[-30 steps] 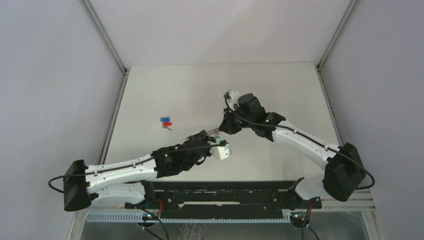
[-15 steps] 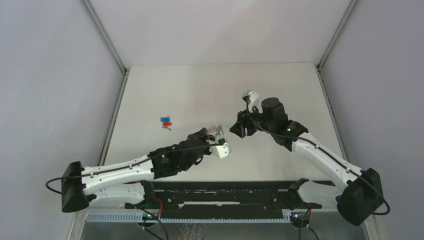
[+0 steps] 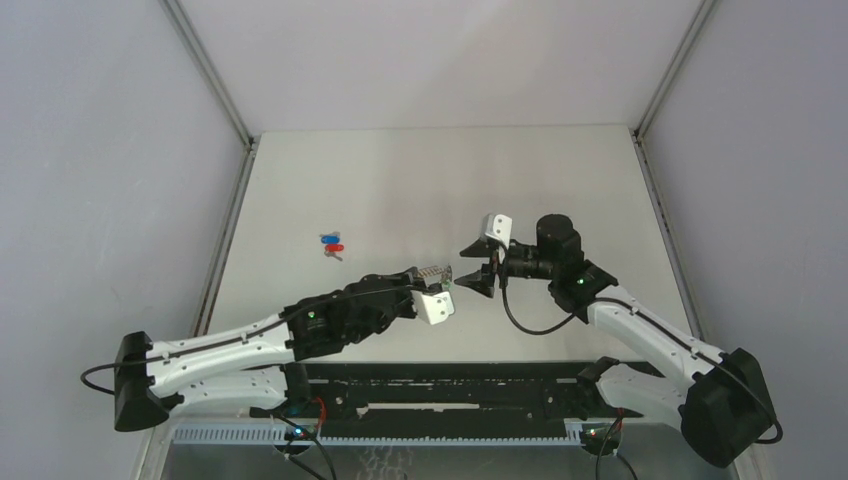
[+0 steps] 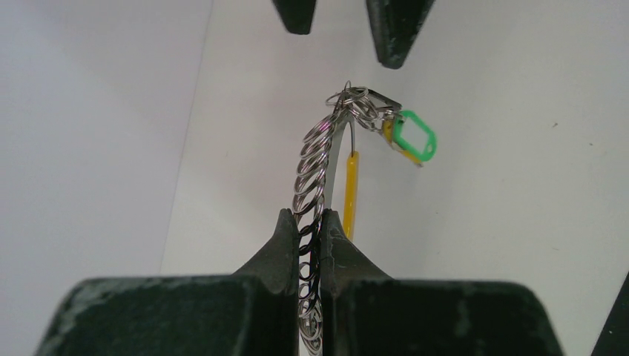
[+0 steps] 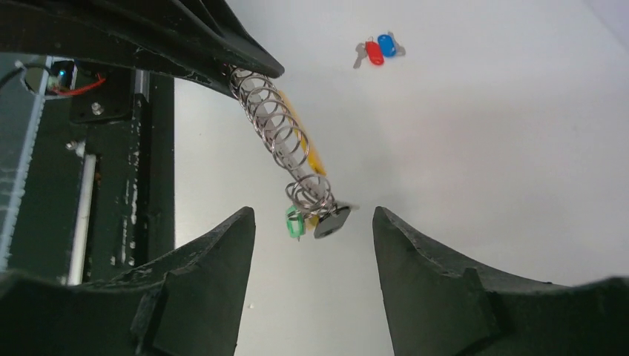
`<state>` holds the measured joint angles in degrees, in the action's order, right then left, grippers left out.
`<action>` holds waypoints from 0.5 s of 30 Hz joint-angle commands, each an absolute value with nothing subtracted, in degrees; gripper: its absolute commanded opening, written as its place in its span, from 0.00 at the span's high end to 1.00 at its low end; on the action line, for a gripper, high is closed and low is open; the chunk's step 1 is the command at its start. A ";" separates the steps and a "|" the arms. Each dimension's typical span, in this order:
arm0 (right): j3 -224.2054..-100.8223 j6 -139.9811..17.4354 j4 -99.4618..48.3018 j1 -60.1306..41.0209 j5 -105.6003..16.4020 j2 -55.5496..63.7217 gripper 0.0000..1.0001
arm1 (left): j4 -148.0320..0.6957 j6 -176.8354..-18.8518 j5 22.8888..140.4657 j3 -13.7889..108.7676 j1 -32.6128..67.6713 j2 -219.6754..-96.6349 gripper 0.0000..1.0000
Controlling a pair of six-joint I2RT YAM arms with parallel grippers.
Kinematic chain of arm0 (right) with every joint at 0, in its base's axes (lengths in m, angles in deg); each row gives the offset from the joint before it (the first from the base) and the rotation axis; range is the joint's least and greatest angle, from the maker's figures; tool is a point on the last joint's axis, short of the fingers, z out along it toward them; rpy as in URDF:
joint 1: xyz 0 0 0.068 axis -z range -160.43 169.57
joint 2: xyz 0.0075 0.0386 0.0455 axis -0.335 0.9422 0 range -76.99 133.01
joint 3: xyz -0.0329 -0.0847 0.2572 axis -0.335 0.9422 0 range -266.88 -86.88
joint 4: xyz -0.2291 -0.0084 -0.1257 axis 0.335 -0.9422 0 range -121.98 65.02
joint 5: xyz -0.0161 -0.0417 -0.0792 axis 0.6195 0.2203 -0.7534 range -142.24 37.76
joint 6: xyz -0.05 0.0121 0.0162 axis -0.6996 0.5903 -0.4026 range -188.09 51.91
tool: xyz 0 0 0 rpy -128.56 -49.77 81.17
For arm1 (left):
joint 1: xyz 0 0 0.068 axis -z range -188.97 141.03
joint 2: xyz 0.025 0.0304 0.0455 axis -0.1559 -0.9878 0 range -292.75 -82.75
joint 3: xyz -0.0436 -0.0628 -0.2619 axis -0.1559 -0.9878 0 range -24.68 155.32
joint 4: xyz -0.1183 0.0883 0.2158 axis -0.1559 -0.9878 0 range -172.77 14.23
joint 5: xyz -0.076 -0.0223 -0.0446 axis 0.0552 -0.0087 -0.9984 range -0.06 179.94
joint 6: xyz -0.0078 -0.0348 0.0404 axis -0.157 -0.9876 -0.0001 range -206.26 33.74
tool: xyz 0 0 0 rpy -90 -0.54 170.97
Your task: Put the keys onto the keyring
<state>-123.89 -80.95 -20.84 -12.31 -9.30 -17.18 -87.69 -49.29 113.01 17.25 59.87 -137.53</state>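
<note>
left pincer (image 4: pixel 303 222) clamps the keyring (image 4: pixel 311 159) by its chain, right pincer (image 5: pixel 313 215) gapes empty, keys (image 3: pixel 331 243) lie unthreaded at centre left.

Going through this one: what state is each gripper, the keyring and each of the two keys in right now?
Left gripper: shut on the keyring's chain.
Right gripper: open, holding nothing, by the chain's free end.
Silver ring-chain keyring with yellow tab: held up, jutting from the left gripper; neither key on it.
Blue-headed silver key: lying loose on the white table.
Red-headed silver key: lying loose beside the blue one.
</note>
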 commanded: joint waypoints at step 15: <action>-131.68 -99.75 -25.43 -19.33 -4.89 -9.39 0.69 | -88.91 -55.52 104.66 22.27 59.85 -135.91 1.00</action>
